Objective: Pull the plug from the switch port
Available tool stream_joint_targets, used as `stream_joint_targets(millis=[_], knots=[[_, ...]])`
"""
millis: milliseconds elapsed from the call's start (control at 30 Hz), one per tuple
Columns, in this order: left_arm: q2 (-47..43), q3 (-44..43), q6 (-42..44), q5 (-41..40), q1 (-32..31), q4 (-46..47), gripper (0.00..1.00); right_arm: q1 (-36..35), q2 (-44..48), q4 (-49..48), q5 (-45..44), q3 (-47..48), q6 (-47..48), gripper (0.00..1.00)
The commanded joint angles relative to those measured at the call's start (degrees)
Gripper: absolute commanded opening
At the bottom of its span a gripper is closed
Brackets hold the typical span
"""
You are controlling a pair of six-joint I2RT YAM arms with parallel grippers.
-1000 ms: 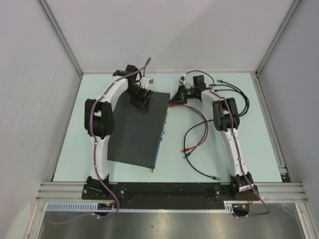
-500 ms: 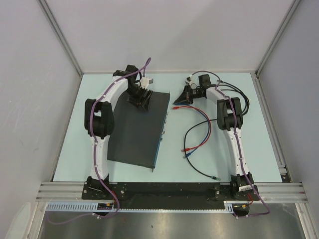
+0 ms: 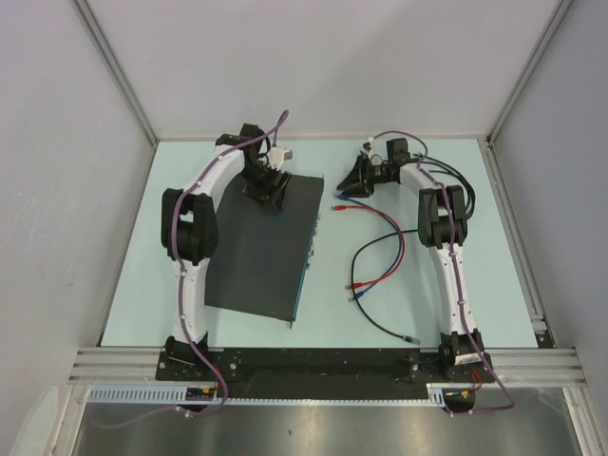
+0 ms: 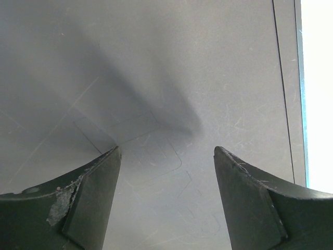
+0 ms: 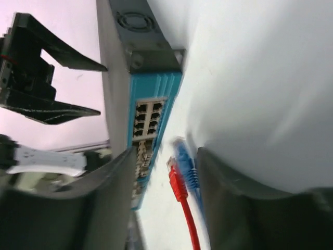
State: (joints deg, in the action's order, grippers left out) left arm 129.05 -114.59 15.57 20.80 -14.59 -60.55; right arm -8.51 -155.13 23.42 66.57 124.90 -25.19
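Note:
The switch (image 3: 261, 249) lies flat on the left half of the table, its blue socket face (image 3: 310, 255) turned right. In the right wrist view that face (image 5: 152, 122) shows empty sockets. A red plug (image 5: 177, 185) and a blue plug (image 5: 184, 156) lie loose on the table just beside it, clear of the ports. My right gripper (image 5: 165, 152) is open, and both plugs show in the gap, touching neither finger. From above, the right gripper (image 3: 353, 182) hangs a little beyond the red plug (image 3: 335, 206). My left gripper (image 3: 266, 187) stands open over the switch's black top (image 4: 171, 94).
Red and blue cables loop across the table's middle to their other ends (image 3: 352, 288). A black cable runs to a plug (image 3: 410, 339) near the front. More black cables (image 3: 461, 180) curl behind the right arm. Walls enclose the table on three sides.
My right gripper has drawn back to the right, away from the switch's socket face, and its jaws have opened. The red and blue plugs now lie free on the table. The left arm has not moved.

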Motion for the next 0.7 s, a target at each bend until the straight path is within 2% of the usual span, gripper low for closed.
stream_joint_targets(millis=[0,33,100,233,400,533,667], knots=[[1.3,-1.3,0.3,0.8,-0.5,-1.8,0.79,2.4,0.7,0.4,-12.0,3.1,9.2,0.62],[1.5,-1.3,0.2,1.1,-0.5,-1.8,0.79,2.4,1.6,1.3,-12.8,3.7,10.6,0.68],[1.6,-1.3,0.0,1.8,-0.4,-1.1,0.79,2.4,4.0,2.8,-15.2,5.2,15.2,0.70],[1.6,-1.2,-0.4,2.8,-0.3,0.3,0.78,2.2,9.5,12.0,-21.5,5.1,27.1,0.70],[0.1,1.2,-0.6,2.9,0.6,4.8,0.79,2.3,19.1,21.1,-32.3,-5.1,46.6,0.69],[-1.4,4.4,0.4,0.7,0.9,8.3,0.78,2.6,24.0,33.9,-36.7,-8.3,53.2,0.67],[-3.4,8.1,0.5,-0.1,1.0,12.5,0.79,3.2,30.8,34.5,-39.6,-14.9,52.6,0.67]])
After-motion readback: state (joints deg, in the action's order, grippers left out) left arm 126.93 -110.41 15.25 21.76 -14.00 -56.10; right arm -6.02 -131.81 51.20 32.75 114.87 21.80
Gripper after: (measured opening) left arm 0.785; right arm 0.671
